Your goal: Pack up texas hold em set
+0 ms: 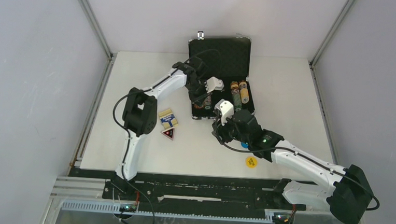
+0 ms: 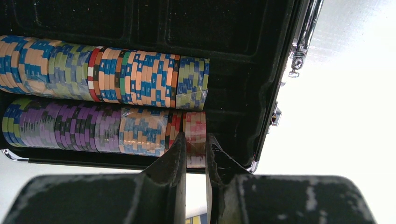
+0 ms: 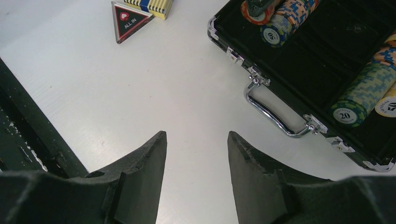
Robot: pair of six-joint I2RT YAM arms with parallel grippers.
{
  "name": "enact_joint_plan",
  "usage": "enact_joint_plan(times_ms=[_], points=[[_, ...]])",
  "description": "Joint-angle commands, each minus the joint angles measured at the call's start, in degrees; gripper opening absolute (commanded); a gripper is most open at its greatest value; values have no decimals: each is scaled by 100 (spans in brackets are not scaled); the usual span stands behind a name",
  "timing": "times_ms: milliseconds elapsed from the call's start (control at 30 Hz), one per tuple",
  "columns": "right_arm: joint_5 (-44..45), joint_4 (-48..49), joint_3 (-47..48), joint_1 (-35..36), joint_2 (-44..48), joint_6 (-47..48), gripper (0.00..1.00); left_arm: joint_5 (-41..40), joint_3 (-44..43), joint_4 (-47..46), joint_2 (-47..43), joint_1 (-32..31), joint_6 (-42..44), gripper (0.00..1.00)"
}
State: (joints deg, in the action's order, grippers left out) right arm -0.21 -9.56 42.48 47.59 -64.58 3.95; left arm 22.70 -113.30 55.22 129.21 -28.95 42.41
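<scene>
The black briefcase (image 1: 225, 54) stands open at the back of the table, with rows of poker chips (image 2: 116, 74) lying in its foam base. My left gripper (image 2: 196, 138) is inside the case (image 2: 275, 70), shut on a short stack of red-and-white chips (image 2: 196, 126) at the end of the near row. Just in front of the case handle (image 3: 273, 111), my right gripper (image 3: 196, 135) hangs open over bare table, holding nothing. On the table left of it lie the yellow-blue card deck (image 1: 167, 118) and the red triangular token (image 1: 168, 133). A yellow round token (image 1: 251, 161) lies nearer, and a blue token (image 1: 244, 144) is partly under the right arm.
White walls with metal corner posts enclose the table on three sides. The raised lid stands behind the case base. A black rail (image 1: 197, 182) runs along the near table edge, where both arm bases sit.
</scene>
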Motion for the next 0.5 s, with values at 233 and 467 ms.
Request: enact_joint_plan(times_ms=[233,467], points=[[-71,280,25,-49,-45,-71,58,-309,-219,-38,48,13,34,8],[-93,280,29,-48,-47,-74,58,-380,-197,-29,68,-36,20,18]])
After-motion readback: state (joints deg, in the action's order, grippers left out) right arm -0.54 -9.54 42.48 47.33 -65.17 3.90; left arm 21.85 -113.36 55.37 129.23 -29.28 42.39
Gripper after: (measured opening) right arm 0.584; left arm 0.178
